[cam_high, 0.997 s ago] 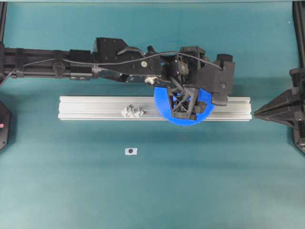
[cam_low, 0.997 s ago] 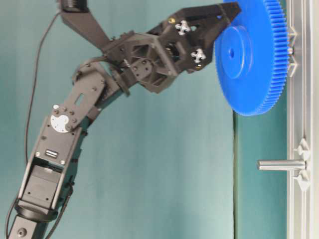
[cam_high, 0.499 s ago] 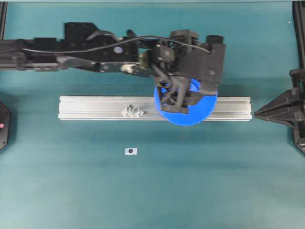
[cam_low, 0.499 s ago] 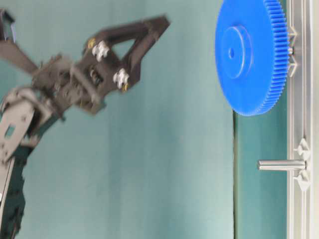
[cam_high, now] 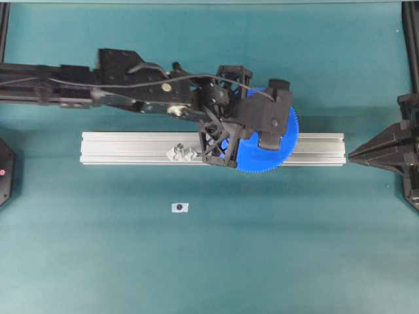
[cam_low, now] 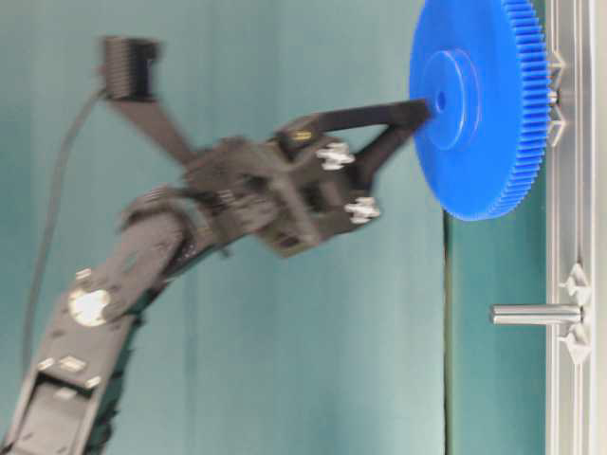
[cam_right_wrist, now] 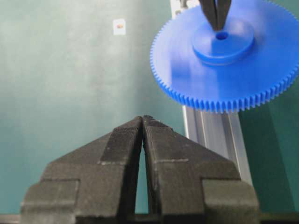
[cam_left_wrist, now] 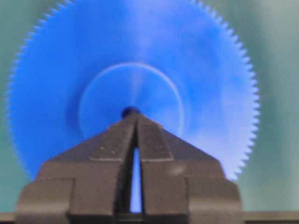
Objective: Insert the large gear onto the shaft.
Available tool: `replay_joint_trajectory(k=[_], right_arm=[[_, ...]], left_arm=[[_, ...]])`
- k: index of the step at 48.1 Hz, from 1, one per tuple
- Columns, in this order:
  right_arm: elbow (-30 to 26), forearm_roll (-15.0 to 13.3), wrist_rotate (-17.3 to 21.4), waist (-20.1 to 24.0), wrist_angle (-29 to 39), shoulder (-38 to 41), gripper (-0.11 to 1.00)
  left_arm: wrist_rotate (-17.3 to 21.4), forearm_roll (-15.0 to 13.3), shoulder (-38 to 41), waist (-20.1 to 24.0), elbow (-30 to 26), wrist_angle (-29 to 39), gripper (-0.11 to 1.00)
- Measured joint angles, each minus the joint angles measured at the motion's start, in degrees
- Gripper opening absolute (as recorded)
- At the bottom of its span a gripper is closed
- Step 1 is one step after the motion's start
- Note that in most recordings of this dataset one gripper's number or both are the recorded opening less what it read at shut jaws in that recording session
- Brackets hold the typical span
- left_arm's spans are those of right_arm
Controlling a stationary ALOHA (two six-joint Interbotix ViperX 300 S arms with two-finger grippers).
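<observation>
- Gear [cam_low: 479, 104] sits on the stubby pin over the rail [cam_high: 131, 148] (not on the shaft [cam_low: 534, 314]).
- Left gripper [cam_left_wrist: 135, 116]: jaws clenched, empty, tips at the hub hole.
- Right gripper [cam_right_wrist: 143, 120]: clenched, empty, well apart.

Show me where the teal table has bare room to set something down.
Free: the wide teal strip in front of the grooved aluminium rail, apart from the small white sticker. Crowded: behind the rail, where the closed left gripper hangs over the bright-blue toothed plastic gear.

Teal table [cam_high: 275, 248] carries a silver aluminium rail [cam_high: 131, 149] lengthwise mid-table; small white sticker [cam_high: 179, 207] lies nearer the front edge.
</observation>
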Motion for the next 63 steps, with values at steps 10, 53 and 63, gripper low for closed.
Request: replay_joint_trajectory(k=[10, 53, 63], right_arm=[[0.09, 0.09, 0.7, 0.0, 0.0, 0.0, 0.13], [0.44, 0.09, 2.64, 0.0, -0.09, -0.09, 0.13], [0.44, 0.09, 2.64, 0.0, -0.09, -0.09, 0.13]], left_arm=[[0.26, 0.0, 2.46, -0.09, -1.58, -0.44, 0.01], [1.58, -0.09, 1.67, 1.49, -2.11, 5.36, 0.01], [1.58, -0.09, 0.0, 1.67, 0.79, 5.98, 0.01]])
